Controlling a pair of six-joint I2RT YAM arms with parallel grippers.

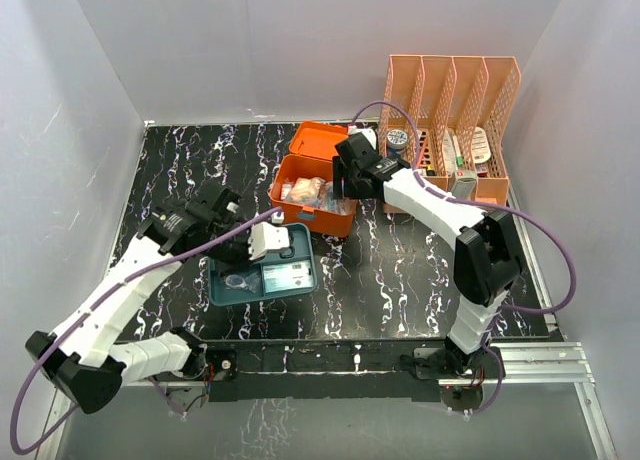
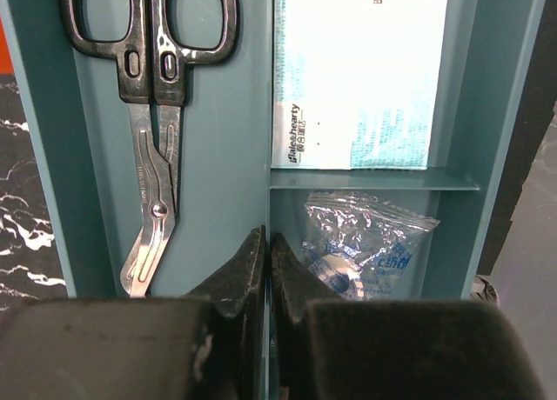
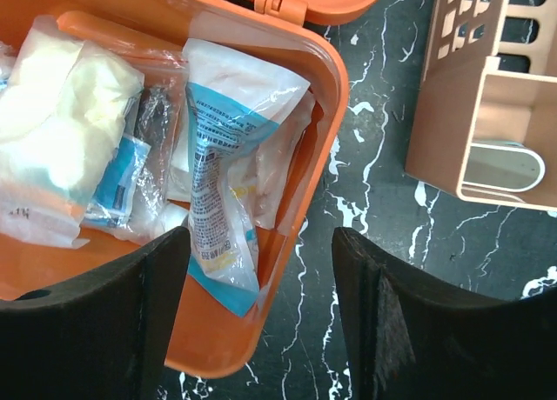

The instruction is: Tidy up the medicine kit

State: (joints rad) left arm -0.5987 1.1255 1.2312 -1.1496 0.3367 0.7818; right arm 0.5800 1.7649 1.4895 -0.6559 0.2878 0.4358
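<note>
While the left pincer [image 2: 268, 261] squeezes the teal tray [image 2: 218, 113] by its middle wall, lift flat so the scissors [image 2: 152, 139] don't slide. The right pincer [image 3: 259, 252] gapes empty, the orange medicine kit [image 3: 324, 96] right under it.

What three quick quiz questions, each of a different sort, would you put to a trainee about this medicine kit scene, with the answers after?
1. True or false: the teal plastic divided tray sits inside the orange plastic rectangular box.
2. Pick one: the left gripper is shut on A, the black-handled metal scissors; B, the tray's middle divider wall; C, the clear plastic sachet.
3. Fill in: the right gripper hangs over the box's edge with its jaws ____.

Key: 1 false, the tray is held up above the black marbled table in front of the box. 2 B. 3 open.
</note>
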